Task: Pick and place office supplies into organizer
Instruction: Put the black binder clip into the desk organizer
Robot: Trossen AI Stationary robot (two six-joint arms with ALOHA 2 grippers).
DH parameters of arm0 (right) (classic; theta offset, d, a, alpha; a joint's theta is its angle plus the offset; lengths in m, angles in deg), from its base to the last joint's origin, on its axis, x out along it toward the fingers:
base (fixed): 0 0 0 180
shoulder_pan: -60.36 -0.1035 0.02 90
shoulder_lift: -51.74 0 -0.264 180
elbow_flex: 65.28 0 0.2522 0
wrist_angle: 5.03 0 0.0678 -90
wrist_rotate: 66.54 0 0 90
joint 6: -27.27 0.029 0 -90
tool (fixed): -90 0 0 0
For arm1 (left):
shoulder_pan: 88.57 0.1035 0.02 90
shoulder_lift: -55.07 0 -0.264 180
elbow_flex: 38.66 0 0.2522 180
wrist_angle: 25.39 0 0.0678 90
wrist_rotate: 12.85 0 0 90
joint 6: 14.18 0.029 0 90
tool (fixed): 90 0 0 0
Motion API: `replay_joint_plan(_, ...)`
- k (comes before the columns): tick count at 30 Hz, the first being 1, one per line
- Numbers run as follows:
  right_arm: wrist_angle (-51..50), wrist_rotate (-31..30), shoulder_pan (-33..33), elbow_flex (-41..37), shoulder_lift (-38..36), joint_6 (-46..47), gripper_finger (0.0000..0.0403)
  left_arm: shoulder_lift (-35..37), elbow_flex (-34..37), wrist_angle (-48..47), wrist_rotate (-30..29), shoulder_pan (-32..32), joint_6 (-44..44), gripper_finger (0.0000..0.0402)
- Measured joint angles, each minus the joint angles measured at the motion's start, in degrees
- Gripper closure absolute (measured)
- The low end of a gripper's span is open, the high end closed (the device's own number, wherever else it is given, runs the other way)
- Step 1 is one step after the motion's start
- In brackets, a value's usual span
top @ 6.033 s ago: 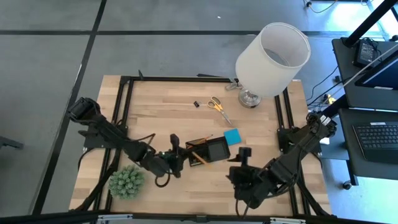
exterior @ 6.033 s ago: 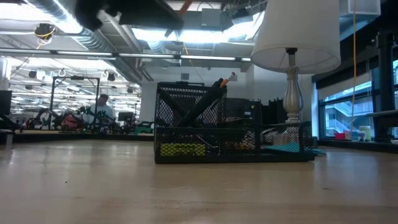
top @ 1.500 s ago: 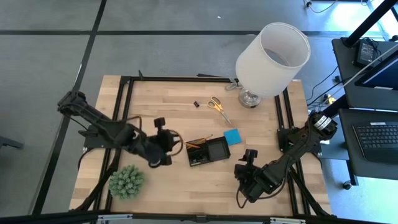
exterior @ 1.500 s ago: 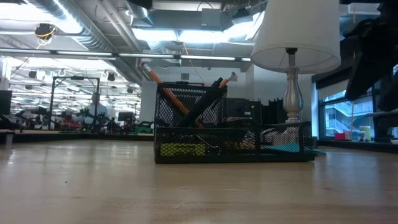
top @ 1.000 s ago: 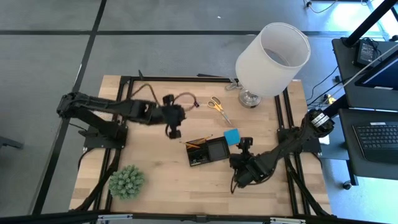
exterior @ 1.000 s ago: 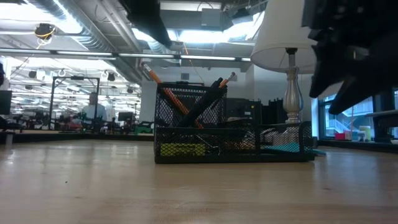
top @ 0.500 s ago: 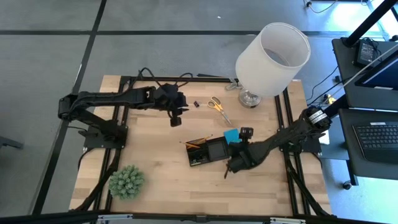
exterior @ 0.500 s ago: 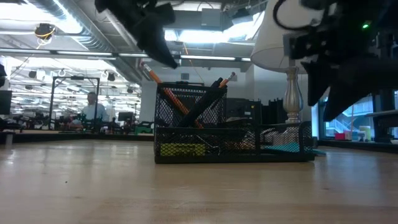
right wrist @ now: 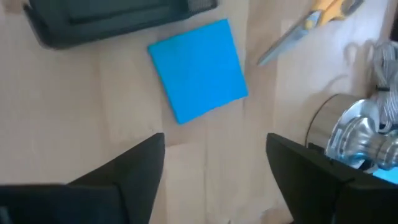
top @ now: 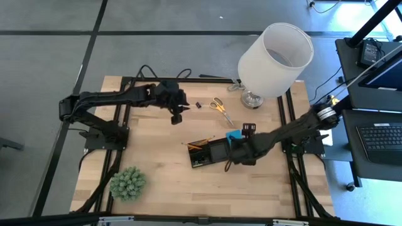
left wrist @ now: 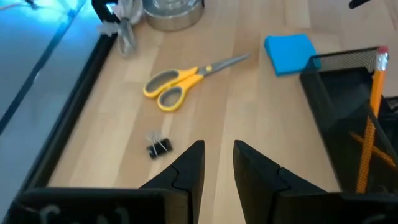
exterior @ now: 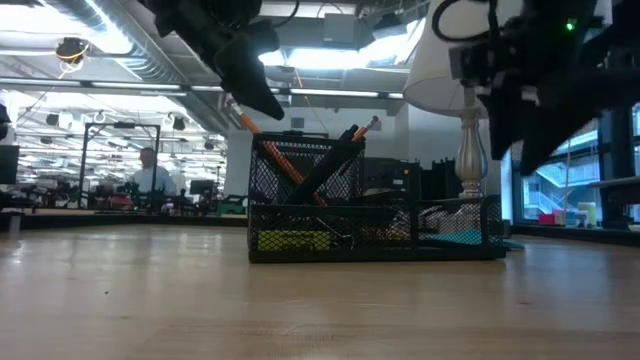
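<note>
Hiding most of the blue pad (top: 233, 135), the right gripper (top: 247, 130) hovers.

Light wood desk (top: 163, 182) on grey floor (top: 50, 50) crossed by dark lines. Second black desk (top: 352, 56) with keyboard (top: 382, 141) off to the side. Open workshop beyond: exposed ceiling ducts (exterior: 150, 50), strip lights (exterior: 330, 58), windows (exterior: 560, 185).

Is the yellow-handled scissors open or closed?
Closed. In the left wrist view the yellow-handled scissors lie flat on the wooden table, silver blades together in one straight line and the two handle loops side by side.
</note>
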Motion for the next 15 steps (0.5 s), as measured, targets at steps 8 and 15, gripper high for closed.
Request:
replay_joint_plan(8,21.69,1.77,6.42,-16.34,-18.55,-11.78,0.0122,0.0,0.0,1.4,2.44,2.79,2.15,0.0327)
replay_joint_plan(15,43.54,2.03,12.49,-29.88,-32.17,-17.19,0.0122,-1.98,0.04,6.17,2.62,6.77,5.76,0.0327)
